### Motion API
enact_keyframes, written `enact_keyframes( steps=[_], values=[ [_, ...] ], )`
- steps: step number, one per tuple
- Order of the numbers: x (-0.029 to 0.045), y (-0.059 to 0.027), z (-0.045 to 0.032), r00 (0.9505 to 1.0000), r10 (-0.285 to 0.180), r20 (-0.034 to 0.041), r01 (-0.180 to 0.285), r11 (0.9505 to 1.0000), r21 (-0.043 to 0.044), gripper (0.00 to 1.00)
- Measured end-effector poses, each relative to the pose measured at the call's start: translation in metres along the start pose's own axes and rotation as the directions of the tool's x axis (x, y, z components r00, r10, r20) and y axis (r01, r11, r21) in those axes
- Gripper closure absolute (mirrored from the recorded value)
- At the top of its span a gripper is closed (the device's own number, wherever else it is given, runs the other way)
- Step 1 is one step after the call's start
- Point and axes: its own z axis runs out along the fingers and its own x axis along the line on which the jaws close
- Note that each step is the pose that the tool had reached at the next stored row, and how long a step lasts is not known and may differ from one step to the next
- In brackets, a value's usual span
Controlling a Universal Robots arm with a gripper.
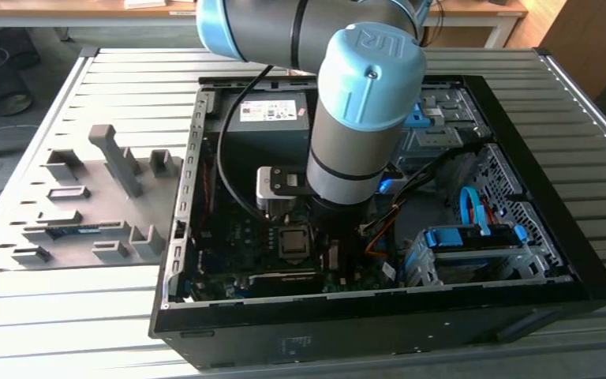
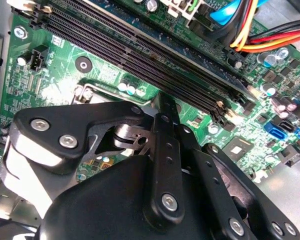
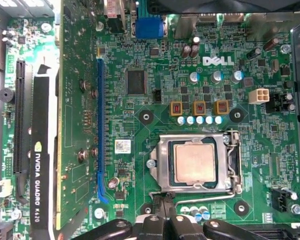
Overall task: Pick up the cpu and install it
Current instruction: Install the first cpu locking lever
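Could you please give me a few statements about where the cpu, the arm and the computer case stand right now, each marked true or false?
1. The cpu lies in the socket frame on the motherboard. True.
2. The cpu sits on the grey parts tray beside the case. False: it is seated in the socket inside the case.
3. The arm reaches down into the open computer case. True.
4. The long dark memory slots in the second wrist view all hold memory sticks. False: they look unfilled.
5. The claw hangs above the green motherboard. True.
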Motion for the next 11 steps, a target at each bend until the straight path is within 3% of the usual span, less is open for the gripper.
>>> enact_keyframes(
  steps=[11],
  values=[
    [0.0001,0.0006,-0.002,1.0,0.0,-0.0005,0.0,1.0,0.0004,0.9]
  ],
)
